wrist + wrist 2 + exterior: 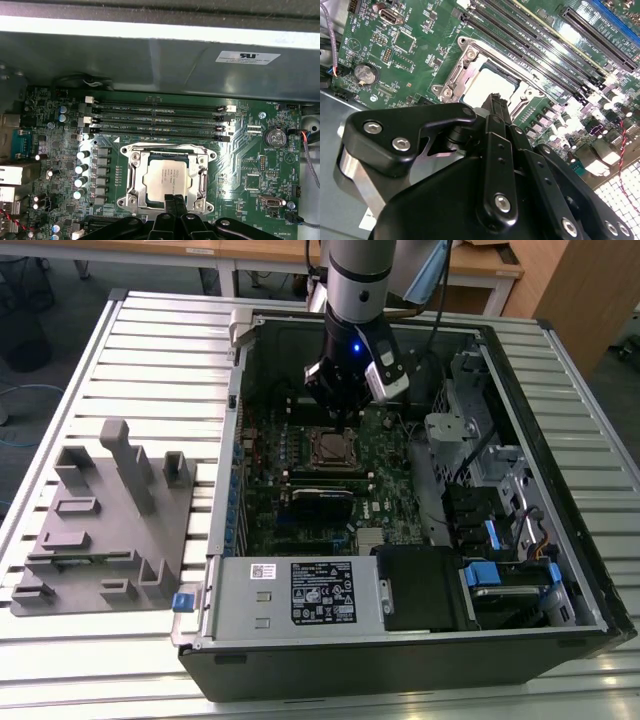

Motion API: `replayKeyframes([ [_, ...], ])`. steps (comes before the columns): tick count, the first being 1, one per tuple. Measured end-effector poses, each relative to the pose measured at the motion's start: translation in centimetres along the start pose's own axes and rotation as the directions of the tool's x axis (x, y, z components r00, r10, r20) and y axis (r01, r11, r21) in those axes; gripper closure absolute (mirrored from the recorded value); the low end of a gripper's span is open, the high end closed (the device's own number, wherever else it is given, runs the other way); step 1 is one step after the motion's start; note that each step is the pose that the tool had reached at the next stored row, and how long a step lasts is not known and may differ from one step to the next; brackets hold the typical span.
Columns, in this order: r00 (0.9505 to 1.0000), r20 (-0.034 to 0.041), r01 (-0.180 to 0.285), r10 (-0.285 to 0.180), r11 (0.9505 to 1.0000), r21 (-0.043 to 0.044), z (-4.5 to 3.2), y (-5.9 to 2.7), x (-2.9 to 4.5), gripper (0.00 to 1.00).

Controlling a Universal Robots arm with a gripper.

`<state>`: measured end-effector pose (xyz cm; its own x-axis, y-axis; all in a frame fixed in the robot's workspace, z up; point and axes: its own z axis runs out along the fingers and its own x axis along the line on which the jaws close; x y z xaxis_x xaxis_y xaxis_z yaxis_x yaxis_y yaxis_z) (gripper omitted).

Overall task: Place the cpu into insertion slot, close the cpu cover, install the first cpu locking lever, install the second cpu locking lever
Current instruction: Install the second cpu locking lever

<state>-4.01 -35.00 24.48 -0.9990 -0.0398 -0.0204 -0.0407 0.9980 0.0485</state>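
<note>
The cpu (167, 175), a pale silver square, lies flat in the insertion slot (131, 200) on the green motherboard. The cpu cover (134, 175), a silver frame with a central window, lies down around it. In the second wrist view the cpu (487, 85) and cover (456, 75) sit just beyond my black fingertips. My gripper (174, 201) is shut with nothing between its fingers and hovers at the socket's edge. In the exterior view the gripper (335, 412) hangs just above the slot (332, 447) inside the open computer case. I cannot tell how the locking levers stand.
Long black memory slots (160, 120) run beside the socket. A grey labelled power supply box (295, 590) fills the case's near side, and a drive cage (470, 440) is at the exterior view's right. A grey fixture block (105, 520) stands on the slatted table.
</note>
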Motion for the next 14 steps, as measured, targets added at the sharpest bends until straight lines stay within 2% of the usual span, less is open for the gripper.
replayKeyframes([
  [14, 1.0000, 0.0000, 0.000, 0.000, 1.0000, -0.0001, -0.01, -0.24, 0.01, 0.90],
])
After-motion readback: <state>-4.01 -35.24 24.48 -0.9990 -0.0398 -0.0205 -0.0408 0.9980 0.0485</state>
